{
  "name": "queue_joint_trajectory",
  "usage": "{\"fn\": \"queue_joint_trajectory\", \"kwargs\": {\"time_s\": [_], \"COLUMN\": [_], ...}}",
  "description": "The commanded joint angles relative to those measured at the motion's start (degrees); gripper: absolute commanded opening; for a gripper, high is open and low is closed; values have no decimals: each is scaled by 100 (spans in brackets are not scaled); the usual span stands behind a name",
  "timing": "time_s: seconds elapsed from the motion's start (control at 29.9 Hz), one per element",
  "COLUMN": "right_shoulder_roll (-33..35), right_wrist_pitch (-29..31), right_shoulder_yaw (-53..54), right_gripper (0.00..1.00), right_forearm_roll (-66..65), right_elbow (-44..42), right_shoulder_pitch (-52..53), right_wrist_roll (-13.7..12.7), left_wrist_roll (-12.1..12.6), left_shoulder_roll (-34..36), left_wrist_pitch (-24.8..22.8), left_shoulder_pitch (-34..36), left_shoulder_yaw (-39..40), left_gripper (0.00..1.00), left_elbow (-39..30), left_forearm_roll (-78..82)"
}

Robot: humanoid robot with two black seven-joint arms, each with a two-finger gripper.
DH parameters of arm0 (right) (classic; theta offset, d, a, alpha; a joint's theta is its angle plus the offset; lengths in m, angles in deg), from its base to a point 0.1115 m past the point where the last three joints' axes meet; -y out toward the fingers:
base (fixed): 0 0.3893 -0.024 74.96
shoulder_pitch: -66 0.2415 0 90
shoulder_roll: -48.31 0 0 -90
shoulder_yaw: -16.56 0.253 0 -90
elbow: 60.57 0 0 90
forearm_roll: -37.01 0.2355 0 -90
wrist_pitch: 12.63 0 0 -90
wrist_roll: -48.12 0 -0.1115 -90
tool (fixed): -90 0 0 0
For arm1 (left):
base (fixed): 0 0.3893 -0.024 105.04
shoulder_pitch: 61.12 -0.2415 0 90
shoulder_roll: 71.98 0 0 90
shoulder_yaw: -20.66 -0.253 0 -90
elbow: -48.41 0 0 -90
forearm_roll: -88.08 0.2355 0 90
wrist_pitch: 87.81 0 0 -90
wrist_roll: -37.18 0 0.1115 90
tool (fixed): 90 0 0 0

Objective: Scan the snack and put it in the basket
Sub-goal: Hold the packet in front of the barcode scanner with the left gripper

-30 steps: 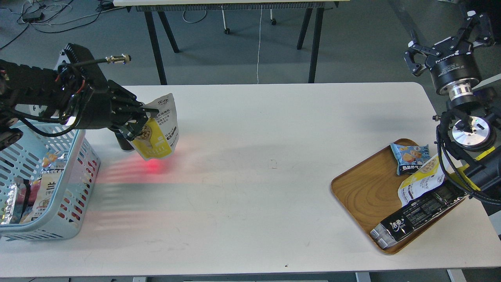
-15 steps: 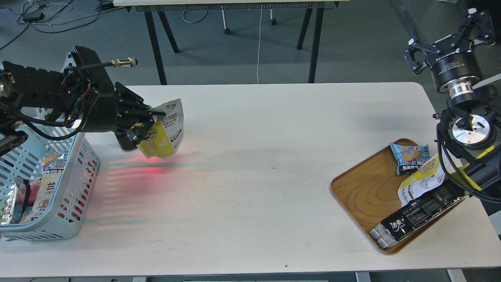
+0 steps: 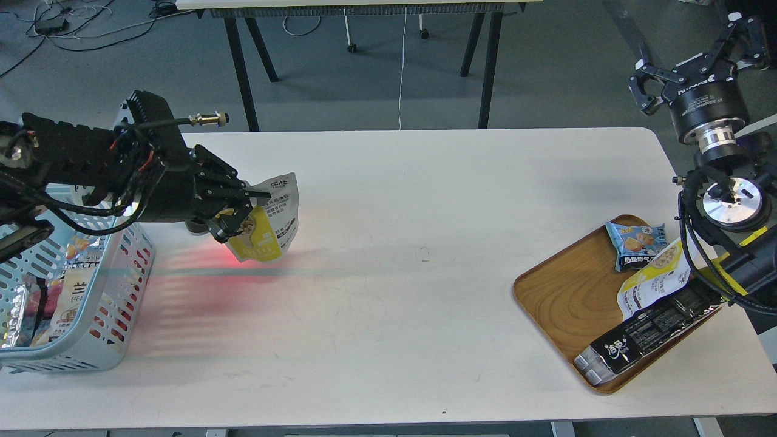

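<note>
Snack pouch [image 3: 272, 221] hangs a bit crumpled, yellow front, white top with dark print, red glow underneath. Left gripper [image 3: 240, 209] pinches its edge beside the pale blue basket [image 3: 112, 315]; right gripper [image 3: 695, 64] sits spread wide.

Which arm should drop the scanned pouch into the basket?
Left. Its gripper already holds the snack right beside the basket; the right gripper is raised, empty, across the table.

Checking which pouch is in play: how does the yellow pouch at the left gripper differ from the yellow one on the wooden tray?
The snack hangs upright, clamped in the left gripper, above red light on the table. The other pouch lies flat on the wooden tray, partly under a black packet. Both are yellow and white.
</note>
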Motion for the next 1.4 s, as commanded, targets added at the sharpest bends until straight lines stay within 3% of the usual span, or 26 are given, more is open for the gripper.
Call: {"fn": "queue_joint_trajectory", "kwargs": {"time_s": [0.0, 0.84, 1.37], "right_shoulder_roll": [-4, -13, -39], "right_wrist_pitch": [0, 0, 0], "right_shoulder_yaw": [-7, 2, 2], "right_gripper": [100, 100, 100], "right_forearm_roll": [0, 0, 0], "right_elbow": [0, 0, -9], "right_shoulder_pitch": [-1, 8, 8], "right_wrist_roll": [-1, -1, -1], "left_wrist_roll": [0, 44, -9], "left_shoulder_roll": [16, -247, -230], "left_wrist_pitch": [0, 0, 0], "left_shoulder_pitch": [-27, -177, -80], "left_shoulder_yaw": [0, 18, 79], "left_gripper": [0, 0, 0], "left_elbow": [1, 537, 528], "left_forearm_roll": [0, 0, 0]}}
